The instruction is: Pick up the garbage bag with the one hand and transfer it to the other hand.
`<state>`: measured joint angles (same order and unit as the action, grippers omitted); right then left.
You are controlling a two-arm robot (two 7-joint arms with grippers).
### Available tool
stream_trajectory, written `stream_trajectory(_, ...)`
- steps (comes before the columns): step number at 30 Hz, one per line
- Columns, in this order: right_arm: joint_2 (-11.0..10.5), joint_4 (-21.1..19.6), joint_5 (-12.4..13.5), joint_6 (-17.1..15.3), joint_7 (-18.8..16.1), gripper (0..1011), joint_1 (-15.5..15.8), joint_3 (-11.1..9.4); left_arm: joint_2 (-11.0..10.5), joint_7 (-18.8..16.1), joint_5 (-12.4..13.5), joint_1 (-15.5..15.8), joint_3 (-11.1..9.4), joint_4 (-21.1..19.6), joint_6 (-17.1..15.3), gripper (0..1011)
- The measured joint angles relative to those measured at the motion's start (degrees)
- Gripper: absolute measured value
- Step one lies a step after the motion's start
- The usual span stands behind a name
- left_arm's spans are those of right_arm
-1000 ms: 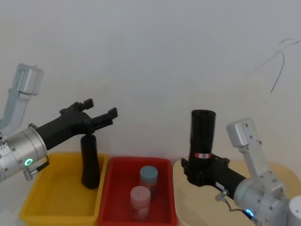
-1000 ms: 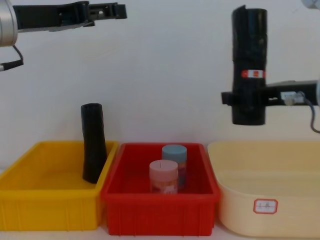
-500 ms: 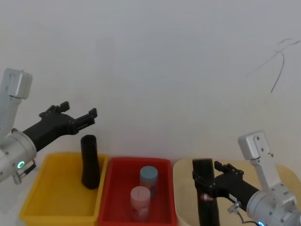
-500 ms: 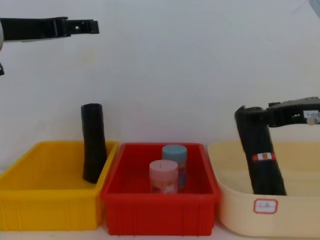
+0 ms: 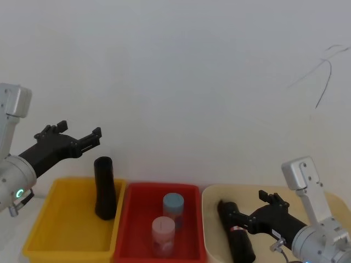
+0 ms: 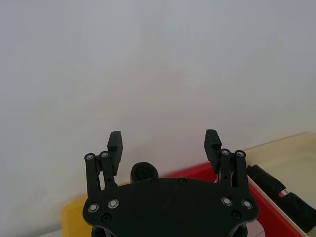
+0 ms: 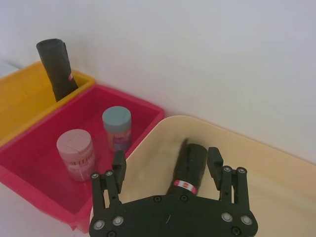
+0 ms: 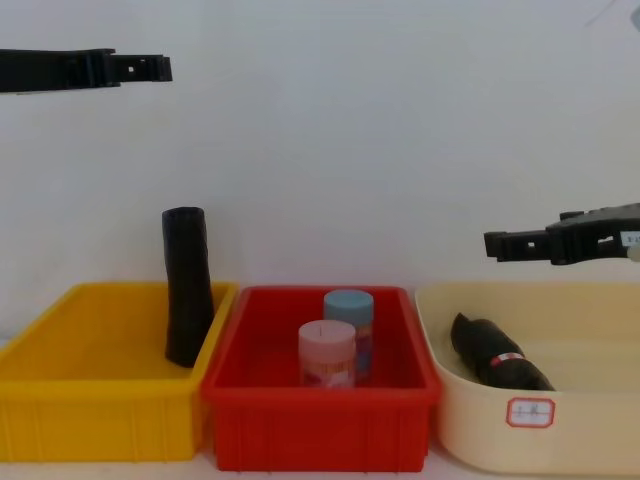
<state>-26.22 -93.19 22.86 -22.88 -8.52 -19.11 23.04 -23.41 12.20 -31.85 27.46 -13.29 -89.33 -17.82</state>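
The cream tub [image 8: 600, 440] sits just to the right of the red bin [image 8: 320, 425], and the yellow bin [image 8: 100, 420] sits against the red bin's left side.

The left pincer [image 8: 160, 68], on the arm with the green ring, hangs high and to the left of the red bin, above the yellow bin. Its fingers are spread wide with nothing between them. The right pincer [image 8: 495, 243] hovers to the right of the red bin, over the cream tub. It is also wide open and holds nothing.

The garbage bag [image 8: 495, 357] lies loose in the cream tub, on the side nearest the red bin. It is directly below the right pincer and clear of it, while the left pincer is well apart from it, beyond the red bin. The right arm is therefore much the nearer. The bag's long axis runs roughly front to back. Its far end is raised and points toward the red bin's back corner, and its near end slopes down toward the robot. Seen from the right wrist, the open fingers straddle that axis, so a straight descent would probably close across the roll.

A black roll [image 8: 187, 285] stands nearly upright in the yellow bin, at the wall next to the red bin. A blue-lidded jar [image 8: 348, 305] and a pink jar [image 8: 327, 350] stand inside the red bin.

The bag's red-and-white label [image 8: 506, 357] bands it about midway.
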Motion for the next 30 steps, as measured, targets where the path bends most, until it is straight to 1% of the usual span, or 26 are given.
stream_trajectory(4, 0.0, -0.1, -0.1, 0.0, 0.0, 1001, 0.1, 0.0, 0.0, -0.5, 0.2, -0.1, 0.1, -0.1, -0.1, 1000)
stream_trajectory(7, 0.0, -0.2, -0.4, 0.0, -0.3, 1001, 0.0, 0.4, 0.0, -0.8, 0.3, -0.2, 0.1, -0.1, -0.1, 1000)
stream_trajectory(10, 0.0, -0.2, -0.9, -0.1, -0.9, 1001, -0.3, 1.2, 0.0, -1.0, 0.4, -0.2, 0.1, -0.1, -0.1, 1000)
stream_trajectory(16, 0.6, 0.2, -2.7, -1.0, -2.4, 1001, -2.0, 3.9, 0.0, -1.3, 0.5, -0.3, 0.2, -0.2, -0.2, 1000)
stream_trajectory(17, 0.9, 0.5, -3.2, -1.3, -2.7, 1001, -2.6, 4.7, 0.0, -1.3, 0.5, -0.4, 0.2, -0.2, -0.2, 1000)
stream_trajectory(24, 2.7, 2.2, -5.2, -2.4, -4.3, 1001, -5.2, 8.0, -0.2, -1.4, 0.5, -1.5, 0.5, -0.4, -0.8, 1000)
stream_trajectory(30, 4.3, 3.9, -6.1, -3.3, -5.5, 1001, -7.3, 9.7, -0.5, -1.6, 0.6, -2.7, 0.7, -0.5, -1.4, 1000)
